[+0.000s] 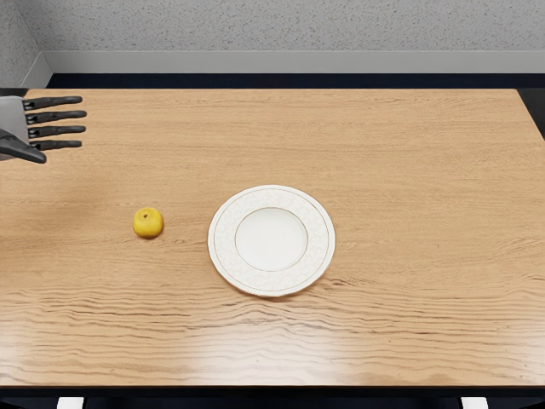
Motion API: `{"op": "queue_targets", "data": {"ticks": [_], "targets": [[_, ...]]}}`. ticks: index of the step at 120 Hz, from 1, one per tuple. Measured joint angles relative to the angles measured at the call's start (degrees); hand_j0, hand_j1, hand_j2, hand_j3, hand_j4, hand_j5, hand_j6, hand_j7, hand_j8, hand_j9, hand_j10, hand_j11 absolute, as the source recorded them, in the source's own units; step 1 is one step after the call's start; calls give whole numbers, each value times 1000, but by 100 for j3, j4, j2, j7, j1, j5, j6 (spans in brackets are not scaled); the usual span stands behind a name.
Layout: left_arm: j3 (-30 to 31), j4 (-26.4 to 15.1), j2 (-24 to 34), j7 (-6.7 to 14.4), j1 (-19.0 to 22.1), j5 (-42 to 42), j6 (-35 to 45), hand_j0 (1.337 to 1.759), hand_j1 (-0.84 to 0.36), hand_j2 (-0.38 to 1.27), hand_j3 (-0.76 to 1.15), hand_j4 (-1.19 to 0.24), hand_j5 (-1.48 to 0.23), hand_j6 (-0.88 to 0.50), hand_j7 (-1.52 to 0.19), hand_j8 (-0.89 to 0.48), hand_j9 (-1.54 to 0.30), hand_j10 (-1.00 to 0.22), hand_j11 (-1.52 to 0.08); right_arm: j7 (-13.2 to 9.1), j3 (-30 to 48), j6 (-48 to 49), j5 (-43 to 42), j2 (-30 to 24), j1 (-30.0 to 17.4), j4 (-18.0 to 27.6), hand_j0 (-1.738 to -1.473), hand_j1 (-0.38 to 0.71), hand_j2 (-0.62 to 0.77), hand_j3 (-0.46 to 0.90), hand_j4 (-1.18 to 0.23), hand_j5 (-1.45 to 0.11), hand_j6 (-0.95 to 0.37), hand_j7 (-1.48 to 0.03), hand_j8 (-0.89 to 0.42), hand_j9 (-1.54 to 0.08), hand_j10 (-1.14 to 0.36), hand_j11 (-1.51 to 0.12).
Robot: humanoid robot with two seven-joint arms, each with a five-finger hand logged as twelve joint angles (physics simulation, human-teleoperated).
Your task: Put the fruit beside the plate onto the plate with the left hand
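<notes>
A small yellow fruit (148, 222) lies on the wooden table, just left of a white plate (224, 256) with nothing on it. My left hand (60, 125) hovers at the far left edge of the view, well above and to the left of the fruit. Its dark fingers (58, 116) stretch straight out to the right and hold nothing. The right arm does not show.
The wooden table (409, 170) fills most of the view. A grey wall runs along its far edge, and a dark gap separates the two.
</notes>
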Motion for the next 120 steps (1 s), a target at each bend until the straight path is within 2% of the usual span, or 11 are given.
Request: {"op": "queue_targets", "data": {"ticks": [12, 22, 33, 42, 47, 54, 68, 81, 90, 109, 120], "targets": [[1, 15, -37, 23, 23, 10, 0, 1658, 325, 4, 0, -18, -26, -17, -26, -17, -26, -18, -26, 0, 0, 0, 0, 0, 0, 0, -1658, -349, 0, 0, 0, 0, 0, 0, 0, 0, 0, 0], [-2, 20, -245, 392, -258, 310, -1, 1658, 324, 4, 0, -18, -27, -17, -27, -18, -27, -19, -27, 1, 0, 0, 0, 0, 1, 0, -1658, -349, 0, 0, 0, 0, 0, 0, 0, 0, 0, 0], [-16, 4, -906, 722, -834, 1557, 1, 1658, 323, 4, 0, -20, -28, -19, -28, -19, -28, -20, -28, -1, 0, 0, 0, 0, 2, 0, -1658, -349, 0, 0, 0, 0, 0, 0, 0, 0, 0, 0], [-44, -107, -1096, 979, -1149, 2666, 1, 1658, 321, 4, 0, -23, -30, -22, -30, -22, -30, -23, -30, -1, 0, 0, 0, 0, 2, 0, -1658, -349, 0, 0, 0, 0, 0, 0, 0, 0, 0, 0], [-56, -367, -1054, 1059, -1251, 3262, 1, 1658, 320, 4, 0, -24, -31, -24, -31, -24, -31, -24, -31, -1, 0, 0, 0, 0, 2, 0, -1658, -349, 0, 0, 0, 0, 0, 0, 0, 0, 0, 0], [-71, -954, -1030, 1130, -1259, 3973, 1, 1658, 319, 5, 0, -26, -32, -26, -32, -25, -32, -25, -32, 0, 0, -1, 0, 0, 2, 0, -1658, -349, 0, 0, 0, 0, 0, 0, 0, 0, 0, 0], [-230, -2022, -1028, 1193, -1276, 4789, 2, 1658, 318, 5, 0, -29, -34, -29, -34, -29, -34, -28, -34, -1, 0, 0, 0, 0, 2, 0, -1658, -349, 0, 0, 0, 0, 0, 0, 0, 0, 0, 0], [-333, -2935, -1127, 1213, -1017, 5910, 388, 1658, 317, 6, 0, -30, -36, -30, -35, -30, -35, -29, -35, 1, 0, 0, 0, 0, 2, 0, -1658, -349, 0, 0, 0, 0, 0, 0, 0, 0, 0, 0], [-352, -3296, -1353, 1218, -690, 6858, 927, 1658, 317, 6, 0, -30, -36, -31, -36, -31, -36, -30, -36, 0, 0, 0, 0, 0, 2, 0, -1658, -349, 0, 0, 0, 0, 0, 0, 0, 0, 0, 0], [-275, -3557, -1910, 1222, 185, 8937, 2674, 1658, 317, 7, 0, -31, -36, -32, -36, -32, -36, -31, -36, -1, 0, 0, 0, 0, 2, 0, -1658, -349, 0, 0, 0, 0, 0, 0, 0, 0, 0, 0], [-52, -3503, -1916, 1223, 291, 9621, 3375, 1658, 317, 7, 0, -31, -36, -32, -36, -32, -36, -30, -36, 0, 0, 0, 0, 0, 2, 0, -1658, -349, 0, 0, 0, 0, 0, 0, 0, 0, 0, 0]]}}
